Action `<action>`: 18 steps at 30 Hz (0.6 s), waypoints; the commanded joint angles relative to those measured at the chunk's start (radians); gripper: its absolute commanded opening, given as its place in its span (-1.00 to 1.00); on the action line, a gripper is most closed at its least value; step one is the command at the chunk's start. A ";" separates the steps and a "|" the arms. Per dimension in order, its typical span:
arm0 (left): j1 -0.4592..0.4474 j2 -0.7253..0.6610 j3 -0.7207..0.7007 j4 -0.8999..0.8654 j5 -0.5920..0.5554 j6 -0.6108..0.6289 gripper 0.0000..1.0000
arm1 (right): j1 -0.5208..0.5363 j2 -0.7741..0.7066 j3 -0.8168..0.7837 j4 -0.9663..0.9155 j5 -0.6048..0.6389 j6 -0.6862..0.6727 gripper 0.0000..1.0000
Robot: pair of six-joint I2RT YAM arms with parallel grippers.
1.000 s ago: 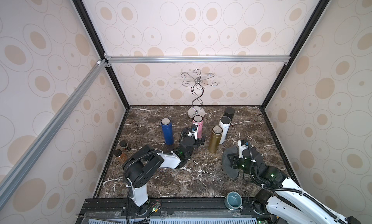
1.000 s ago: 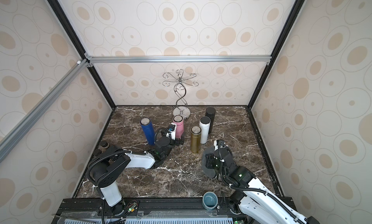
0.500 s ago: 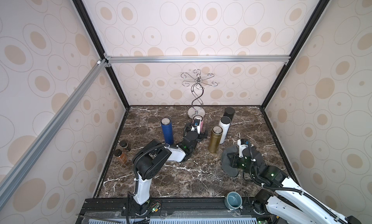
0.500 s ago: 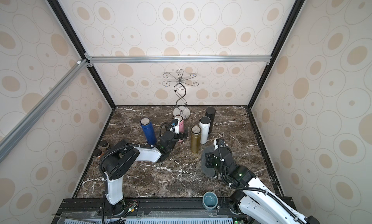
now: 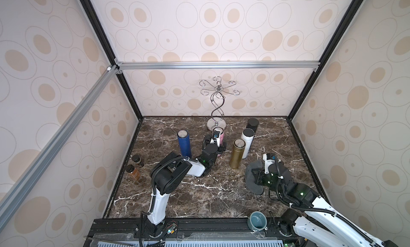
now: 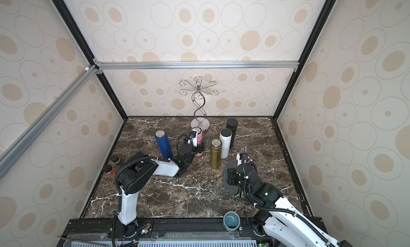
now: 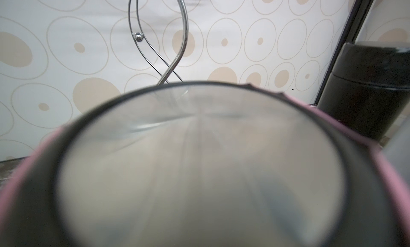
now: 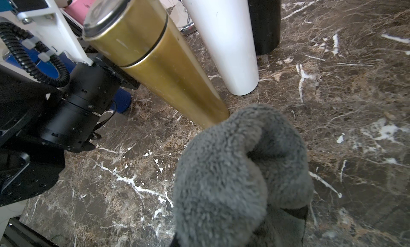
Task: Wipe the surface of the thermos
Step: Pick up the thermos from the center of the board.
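Left wrist view is filled by the blurred top of the pink thermos [image 7: 199, 168], so the left jaws are not visible there. In both top views the left jaws sit high against that thermos, which stands upright on the table [image 5: 199, 190] just in front of the stand [image 5: 216, 124], between the blue thermos [image 5: 184, 145] and the gold thermos [image 5: 237, 153]. Whether the left jaws are clamped on it or only bracket it cannot be told. The right jaws are closed on a bunched cloth [image 5: 251, 169], well apart from the pink thermos, with the gold thermos in between. Hazards, as judged: a lift on a partial grip would let the smooth round body slip or tip into the stand or the blue thermos. A direct path for the cloth would strike the gold thermos, which stands just beside the white thermos [image 5: 246, 141] and could topple it too. Wiping pressure from one side could turn the body in the jaws.
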 commanded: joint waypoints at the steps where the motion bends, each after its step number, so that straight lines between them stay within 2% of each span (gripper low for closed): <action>1: 0.006 0.015 0.037 0.015 0.005 0.005 0.26 | -0.006 -0.016 0.021 -0.010 0.023 0.000 -1.00; 4: 0.009 0.013 0.031 0.022 0.006 0.004 -0.08 | -0.005 -0.020 0.018 -0.011 0.026 0.001 -1.00; 8: 0.009 -0.010 0.013 0.025 -0.023 0.021 -0.90 | -0.004 -0.018 0.023 -0.011 0.022 0.000 -1.00; 9: 0.008 -0.022 0.007 0.023 -0.029 0.027 -1.00 | -0.004 -0.018 0.023 -0.012 0.021 -0.003 -1.00; 13: 0.010 -0.123 -0.053 0.021 -0.035 0.053 -1.00 | -0.004 -0.012 0.023 -0.003 0.007 -0.010 -1.00; 18: 0.006 -0.299 -0.097 -0.129 0.010 0.016 -1.00 | -0.004 0.001 0.036 -0.003 -0.056 -0.026 -1.00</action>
